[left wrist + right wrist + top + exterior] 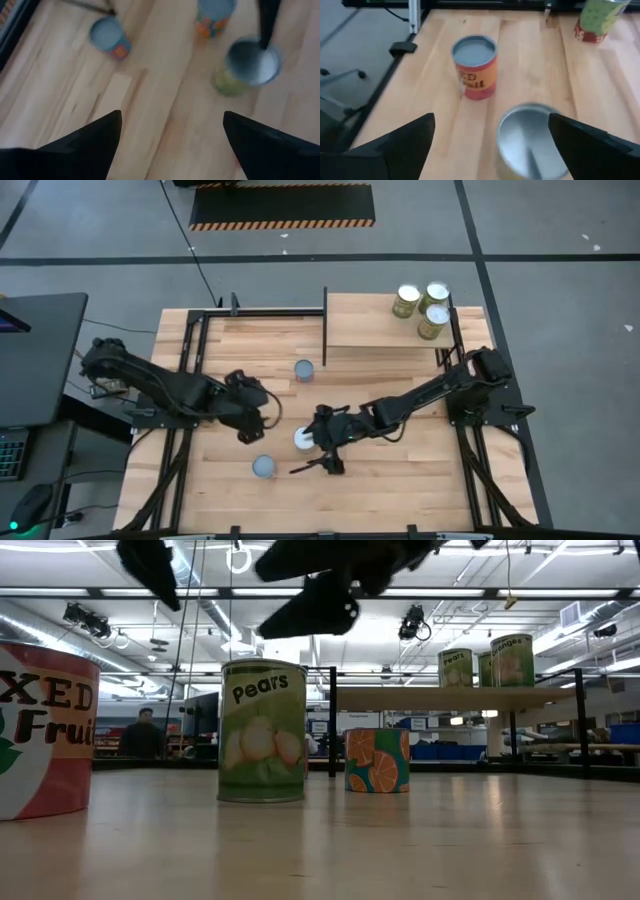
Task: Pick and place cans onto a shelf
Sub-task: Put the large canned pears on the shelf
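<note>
A green pears can (303, 438) stands upright on the table, also in the low view (262, 730). My right gripper (314, 448) hovers open above it and touches nothing; the can's silvery top (532, 140) shows between its fingers. My left gripper (252, 430) is open and empty just left of that can, raised off the table. An orange-red mixed fruit can (264, 467) stands nearer the front edge. An orange-slice can (304, 370) stands farther back. Three yellow-green cans (422, 305) stand on the light-wood shelf (370, 320).
The shelf's thin dark upright panel (324, 325) stands at its left edge. Black frame rails (190, 350) run along the table's left and right sides. A person (145, 735) shows in the room far behind the table.
</note>
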